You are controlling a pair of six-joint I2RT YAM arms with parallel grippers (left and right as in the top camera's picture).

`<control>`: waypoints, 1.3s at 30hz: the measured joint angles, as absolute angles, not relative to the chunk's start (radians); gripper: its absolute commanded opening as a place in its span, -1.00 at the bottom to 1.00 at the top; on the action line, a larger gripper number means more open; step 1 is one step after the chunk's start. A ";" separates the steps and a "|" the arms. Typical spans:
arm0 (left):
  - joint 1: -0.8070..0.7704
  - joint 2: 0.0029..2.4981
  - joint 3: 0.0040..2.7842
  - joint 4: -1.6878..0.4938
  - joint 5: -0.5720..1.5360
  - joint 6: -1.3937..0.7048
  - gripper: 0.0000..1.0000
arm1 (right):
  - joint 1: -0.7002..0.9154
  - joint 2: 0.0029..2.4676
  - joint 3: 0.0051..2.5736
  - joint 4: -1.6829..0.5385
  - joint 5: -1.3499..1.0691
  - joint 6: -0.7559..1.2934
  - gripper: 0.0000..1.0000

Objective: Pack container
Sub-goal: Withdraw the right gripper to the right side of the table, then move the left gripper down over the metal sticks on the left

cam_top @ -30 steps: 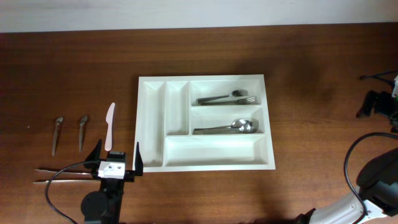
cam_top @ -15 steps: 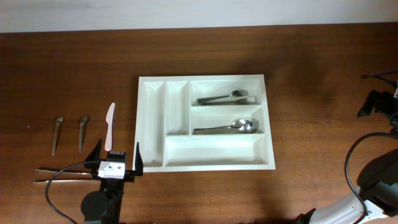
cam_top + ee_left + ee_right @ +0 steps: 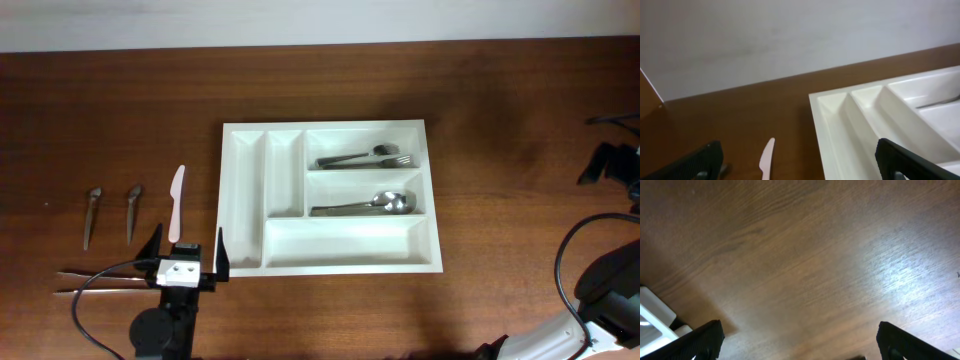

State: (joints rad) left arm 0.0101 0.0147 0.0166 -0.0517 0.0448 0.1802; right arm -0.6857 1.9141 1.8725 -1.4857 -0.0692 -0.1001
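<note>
Only partly in view: right tool (image 3: 800, 342).

A white plastic knife (image 3: 176, 203) lies on the brown wooden tabletop (image 3: 500, 150). Just left of the knife lies a small dull utensil (image 3: 132, 212), with a second utensil (image 3: 92, 216) further left. Two thin pale sticks (image 3: 80, 274) lie below-left of the knife.

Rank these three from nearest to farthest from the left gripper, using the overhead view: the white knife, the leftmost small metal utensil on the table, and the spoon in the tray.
1. White knife, just ahead of the left gripper, beside the tray.
2. Leftmost small metal utensil, out on the table's left side.
3. Spoon, in the tray's middle wide compartment, to the right.
</note>
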 measured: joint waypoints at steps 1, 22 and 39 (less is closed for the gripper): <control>0.010 0.015 0.017 -0.039 0.047 0.180 0.98 | -0.686 1.914 1.872 -1.486 -0.069 -0.100 0.98; 0.010 0.313 0.603 -0.681 0.136 -0.123 0.98 | -0.686 1.914 1.871 -1.484 -0.073 -0.100 0.98; 0.010 0.774 0.971 -0.977 -0.028 -0.320 0.98 | -0.686 1.914 1.871 -1.484 -0.072 -0.100 0.98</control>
State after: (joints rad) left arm 0.0101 0.7738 0.9707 -0.9771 -0.0277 -0.3199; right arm -0.6861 1.9141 1.8713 -1.4837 -0.0723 -0.1001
